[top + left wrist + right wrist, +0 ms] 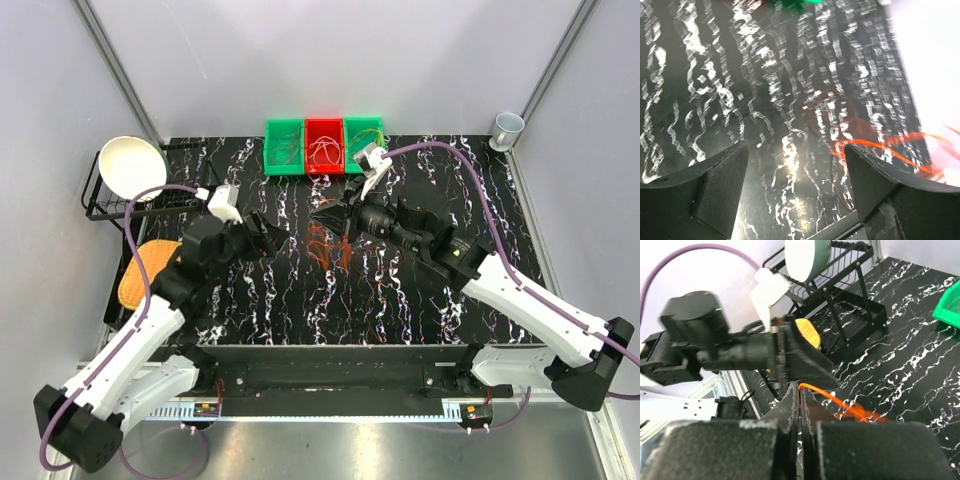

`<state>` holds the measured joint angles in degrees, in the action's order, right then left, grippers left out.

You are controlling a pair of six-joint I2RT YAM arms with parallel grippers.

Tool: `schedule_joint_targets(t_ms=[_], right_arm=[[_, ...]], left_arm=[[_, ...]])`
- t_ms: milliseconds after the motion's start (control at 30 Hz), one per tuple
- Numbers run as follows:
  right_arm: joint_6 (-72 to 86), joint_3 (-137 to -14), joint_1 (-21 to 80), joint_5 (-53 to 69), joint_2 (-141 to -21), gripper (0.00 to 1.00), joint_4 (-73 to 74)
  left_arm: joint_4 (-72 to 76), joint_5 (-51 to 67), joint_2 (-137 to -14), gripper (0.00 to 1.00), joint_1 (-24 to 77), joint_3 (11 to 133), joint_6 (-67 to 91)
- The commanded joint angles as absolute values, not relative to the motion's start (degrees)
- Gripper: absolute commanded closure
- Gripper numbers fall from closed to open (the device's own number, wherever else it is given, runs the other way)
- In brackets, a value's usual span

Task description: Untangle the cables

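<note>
A small tangle of thin orange and red cables (331,246) hangs above the black marbled table (420,290) between my two grippers. My right gripper (327,217) is shut on an orange cable (850,407), which hangs from its fingertips (796,396) above the tabletop. My left gripper (272,236) stands open just left of the tangle with nothing between its fingers (720,185). In the left wrist view the orange cable (890,146) and a dark red loop (826,116) lie beyond the right finger. More thin cables (325,151) rest in the bins at the back.
Three bins stand at the back: green (284,147), red (311,134), green (356,129). A black dish rack (100,200) holding a white bowl (131,165) sits at far left, with a yellow pad (145,270) below it. A cup (507,128) stands at back right.
</note>
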<state>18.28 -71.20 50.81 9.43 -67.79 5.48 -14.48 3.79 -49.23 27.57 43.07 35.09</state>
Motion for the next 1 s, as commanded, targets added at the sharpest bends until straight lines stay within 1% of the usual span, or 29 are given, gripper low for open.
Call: schedule_joint_targets(t_ms=[0, 233, 433, 600, 733, 967], right_arm=[[17.14, -74.79, 51.15, 7.91, -68.64, 1.0, 5.54], [17.66, -76.38, 51.15, 9.75, -70.49, 1.0, 5.54], [18.19, -76.99, 51.15, 10.28, -70.75, 1.0, 5.71], [18.19, -77.17, 51.07, 10.46, -70.58, 1.0, 6.15], [18.28, -77.34, 51.15, 10.81, -70.49, 1.0, 6.15], [18.46, -77.87, 51.06, 11.6, -70.84, 1.0, 6.15]], left_arm=[[-4.49, 11.51, -45.53, 0.21, 27.6, 39.64, 31.73], [0.96, 13.53, -44.82, 0.23, 27.68, 36.83, 31.29], [3.42, 14.5, -44.74, 0.27, 27.86, 35.6, 31.64], [6.85, 17.48, -43.07, 0.26, 28.39, 33.84, 31.47], [9.4, 19.24, -43.77, 0.23, 28.74, 33.49, 31.11], [14.41, 21.27, -45.88, 0.23, 30.93, 32.34, 31.2]])
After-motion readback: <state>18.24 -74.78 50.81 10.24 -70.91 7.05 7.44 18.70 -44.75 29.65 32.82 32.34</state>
